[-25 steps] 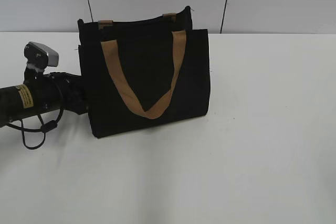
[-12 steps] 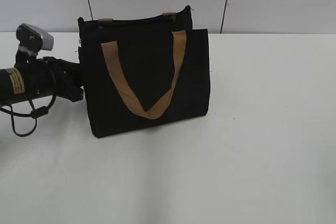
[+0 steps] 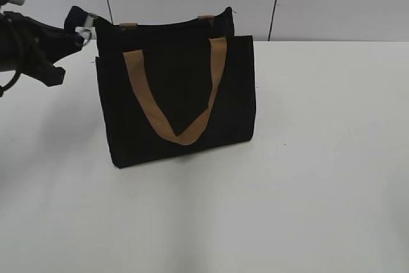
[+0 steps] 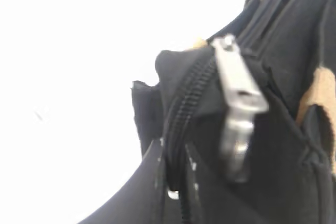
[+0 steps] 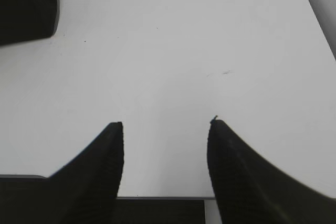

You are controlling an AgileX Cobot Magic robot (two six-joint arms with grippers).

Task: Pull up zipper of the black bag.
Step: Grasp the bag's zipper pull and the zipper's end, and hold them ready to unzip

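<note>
Black fabric makes up the black bag (image 3: 176, 94), which stands upright on the white tabletop (image 3: 319, 177) a little left of the middle in the exterior view, its tan-brown strap handle (image 3: 176, 94) hanging in a loop down the front panel. The left arm reaches in from the upper left edge, and the left pincer (image 3: 82, 27) sits right at the bag's top left corner, at the end of the zipper (image 3: 166, 25) that runs along the top edge.

From the left wrist view, the zipper teeth (image 4: 184, 114) curve down over the bag's corner, with the silvery metal pull (image 4: 236, 108) hanging beside them. The dark pincer fingers (image 4: 157, 177) at the bottom of the frame stand close together around the zipper end, but whether they clamp it I cannot tell.

From the right wrist view, the right pincer (image 5: 165, 127) hovers over bare tabletop, its two black fingers spread apart and holding nothing; a corner of the bag (image 5: 26, 6) shows at the upper left.
</note>
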